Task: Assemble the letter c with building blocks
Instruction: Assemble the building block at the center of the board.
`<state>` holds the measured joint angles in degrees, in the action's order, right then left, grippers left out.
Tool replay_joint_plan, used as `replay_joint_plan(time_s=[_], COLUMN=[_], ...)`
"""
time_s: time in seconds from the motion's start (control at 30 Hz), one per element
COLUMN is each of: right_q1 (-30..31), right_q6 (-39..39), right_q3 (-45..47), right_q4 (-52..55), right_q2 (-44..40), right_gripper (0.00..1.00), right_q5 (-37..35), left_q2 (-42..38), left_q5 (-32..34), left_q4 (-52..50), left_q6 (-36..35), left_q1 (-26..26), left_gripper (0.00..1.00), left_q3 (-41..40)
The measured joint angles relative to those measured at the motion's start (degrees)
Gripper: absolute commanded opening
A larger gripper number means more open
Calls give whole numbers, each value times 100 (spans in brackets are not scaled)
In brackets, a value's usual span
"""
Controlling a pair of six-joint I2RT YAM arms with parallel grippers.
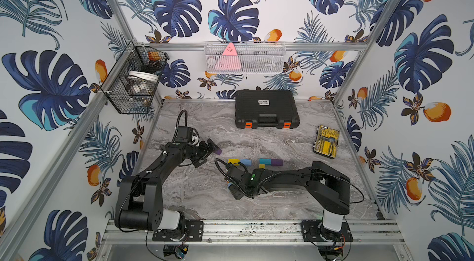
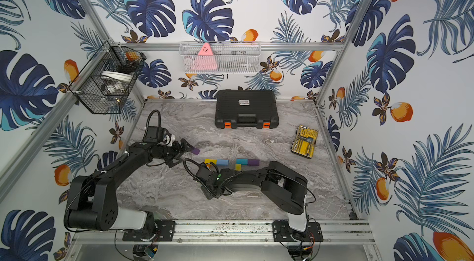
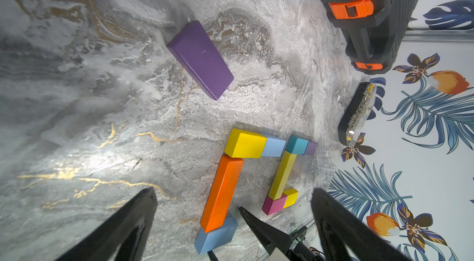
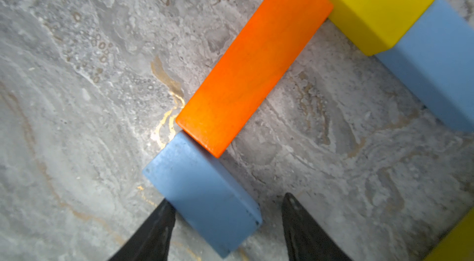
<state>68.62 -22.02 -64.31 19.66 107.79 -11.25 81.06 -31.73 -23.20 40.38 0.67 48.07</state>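
Blue block [image 4: 200, 190], likely light, stiff, best held by long sides; right gripper [image 4: 229, 199] straddles it loosely, left gripper [image 3: 234, 190] gapes.

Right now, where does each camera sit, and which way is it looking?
Both top views: high at the front, looking down and toward the back wall; the table, left arm and right arm show.
Left wrist: on the left arm, looking past the open left gripper at the purple block.
Right wrist: on the right arm, close over the light blue block, open right gripper astride it.
Shared: both wrist views show the orange block.
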Motion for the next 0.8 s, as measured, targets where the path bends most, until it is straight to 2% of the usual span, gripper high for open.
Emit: replay_joint_plan(time_s=[0.2,0.47,0.6,0.8], right_q1=[0,2,2,0], right_q6=[7,44,42,33], right_q3=[-11,293,459,476], right_q4=[-7,-68,-94,-105], right_q2=[7,-236,-363,-376], right_gripper=[72,69,64,50], right_q5=[24,98,116,114], left_q2=[22,22,22,22], left_q5=[0,-2,-4,-2], left_q4=[4,7,9,7], left_q6=[0,2,2,2], left_q1=[0,0,0,0], left_gripper=[99,99,99,99], left_q3=[0,0,0,0])
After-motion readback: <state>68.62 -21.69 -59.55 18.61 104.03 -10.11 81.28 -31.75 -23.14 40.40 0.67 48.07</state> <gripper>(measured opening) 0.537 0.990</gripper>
